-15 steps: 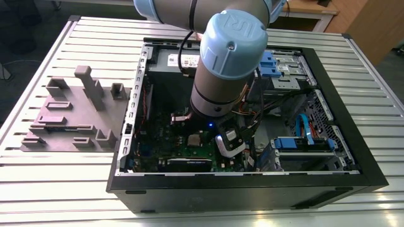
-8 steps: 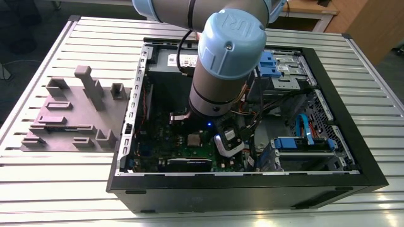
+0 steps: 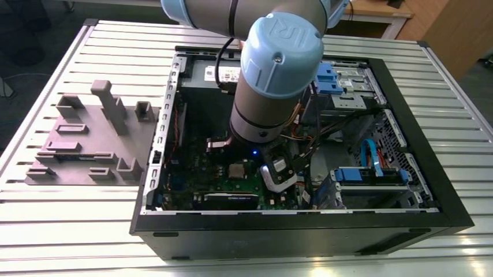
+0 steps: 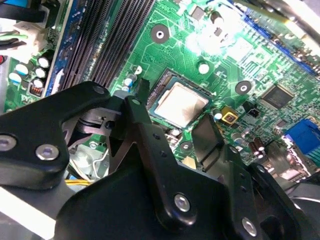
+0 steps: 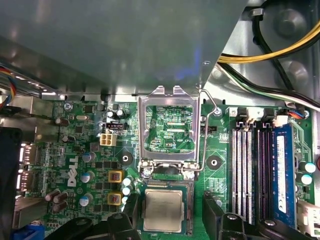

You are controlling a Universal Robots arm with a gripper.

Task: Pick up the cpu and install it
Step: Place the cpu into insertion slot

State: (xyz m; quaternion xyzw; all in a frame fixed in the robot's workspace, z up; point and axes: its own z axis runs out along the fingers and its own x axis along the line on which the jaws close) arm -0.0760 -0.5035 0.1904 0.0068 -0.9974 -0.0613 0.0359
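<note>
1. Here, the arm (image 3: 266, 69) reaches down into the open PC case (image 3: 308, 231) on the slatted table (image 3: 46, 231).
2. The cpu (image 5: 162, 210) lies flat in its socket (image 5: 189, 216) on the green motherboard (image 5: 220, 160), its silver top up; in the second wrist view the cpu (image 4: 181, 104) sits square inside the socket frame.
3. The gripper (image 4: 172, 112) hangs just above the cpu, its two black fingers (image 4: 145, 125) spread apart, one on each side of the chip, holding nothing.
4. In the first wrist view the fingertips (image 5: 131, 206) flank the cpu, at its 9 and 3 o'clock, apart from its edges.
5. The socket's load plate (image 5: 167, 125) stands swung open at 12 o'clock from the cpu, with its wire lever (image 5: 212, 107) raised beside it.
6. Memory slots (image 5: 250, 170) lie at 3 o'clock from the socket.
7. In the exterior view, a grey fixture (image 3: 85, 138) with upright blocks sits on the table at 9 o'clock from the case.
</note>
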